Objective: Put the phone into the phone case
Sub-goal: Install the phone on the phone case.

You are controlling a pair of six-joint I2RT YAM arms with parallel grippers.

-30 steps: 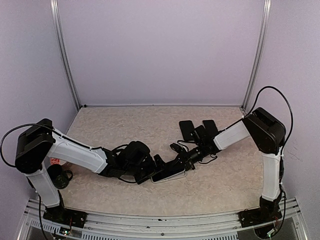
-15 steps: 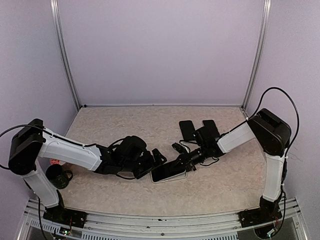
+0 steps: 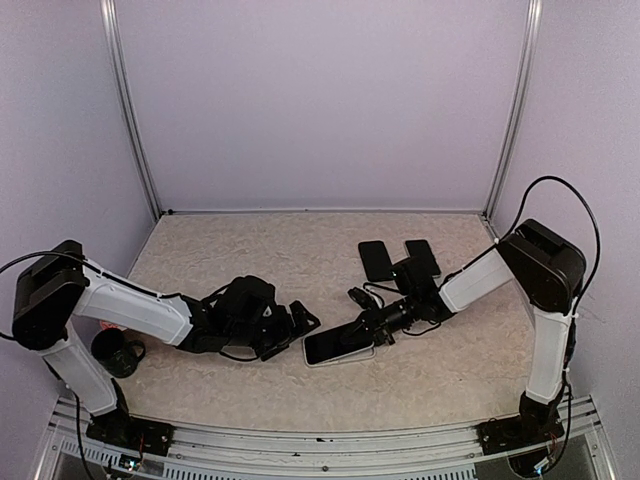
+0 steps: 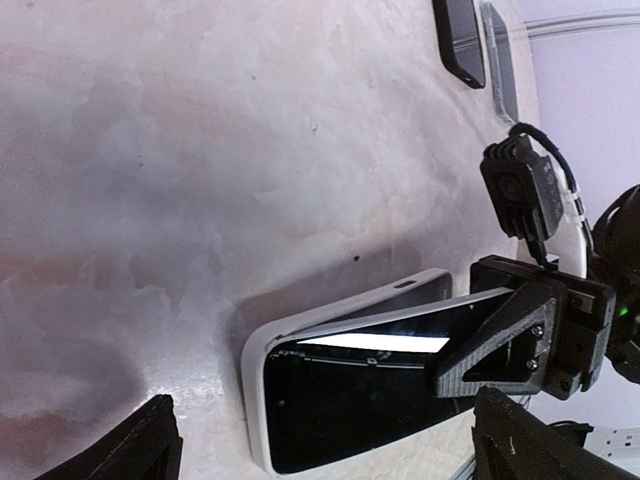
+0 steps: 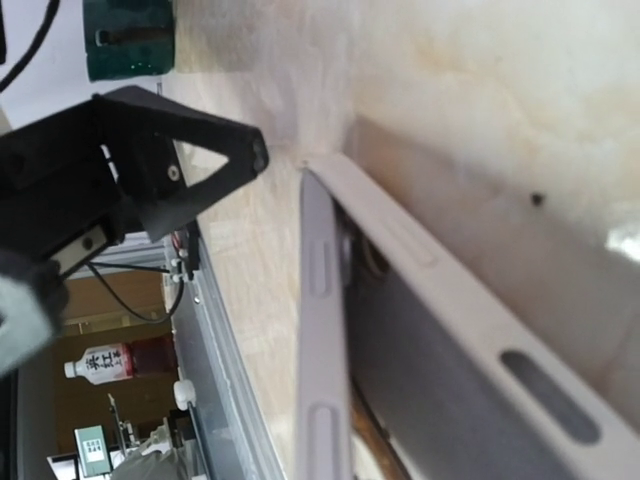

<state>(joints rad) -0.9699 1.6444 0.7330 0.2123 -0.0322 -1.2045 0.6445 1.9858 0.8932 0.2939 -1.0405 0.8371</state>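
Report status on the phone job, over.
Left gripper open, off the phone. Right gripper shut at phone's raised end. Phone tilted, one end in case, not seated. Nothing in the way.

A robot lab booth: plain lilac panels [image 3: 320, 100], aluminium frame posts [image 3: 128, 110], marbled tabletop [image 3: 250, 250]

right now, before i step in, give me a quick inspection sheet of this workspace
surface: beige marbled table top
job's things: phone sits tilted in the white case, not fully seated
clutter: a dark slab and a second slab side by side at the back, just right of centre; dark mug by the left arm's base
grippers: left end effector open, just left of the phone, apart from it; right end effector shut, tip at the phone's right end
cables: black cable arcs over the right arm's shoulder
surroundings: lilac walls, metal posts in the back corners
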